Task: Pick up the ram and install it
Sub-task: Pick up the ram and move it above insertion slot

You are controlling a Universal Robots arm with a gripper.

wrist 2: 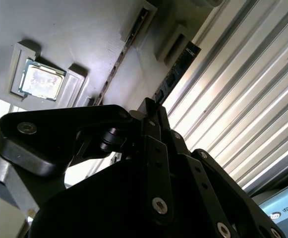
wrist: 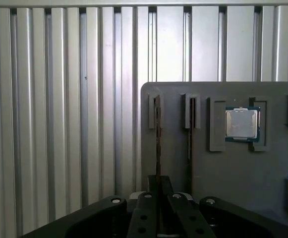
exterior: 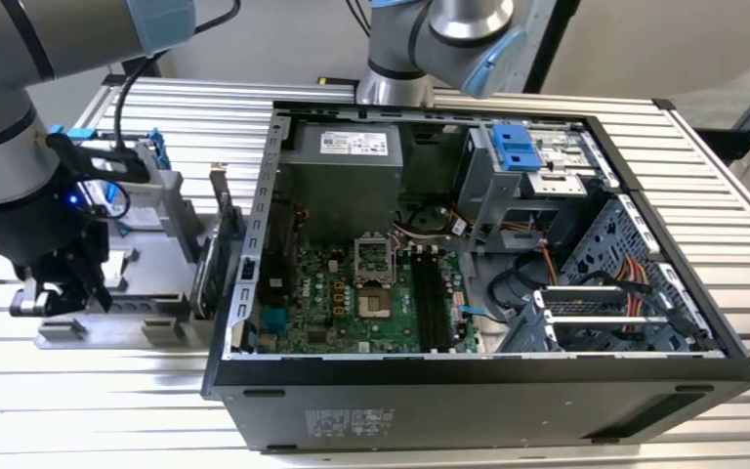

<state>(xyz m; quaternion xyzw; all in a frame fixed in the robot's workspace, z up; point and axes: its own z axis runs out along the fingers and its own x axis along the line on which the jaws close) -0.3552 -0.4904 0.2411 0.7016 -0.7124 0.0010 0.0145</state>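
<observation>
Hand [wrist: 158,181] seemingly clamped on ram [wrist 2: 177,73], upright above grey holder [wrist: 223,173] slot

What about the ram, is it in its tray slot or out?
Out. The ram hangs on edge just above the outer slot of the grey tray, with the claw at it.

Black hand [wrist 2: 151,108] around lifted ram [wrist 2: 177,70]

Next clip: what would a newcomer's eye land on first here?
The open computer case sits mid-table in the exterior view, its motherboard exposed. At that view's left, the arm's pincer is down at a grey holder beside the case. In the first wrist view it is shut on the ram, which hangs on edge above a slot near a shiny processor chip.
</observation>
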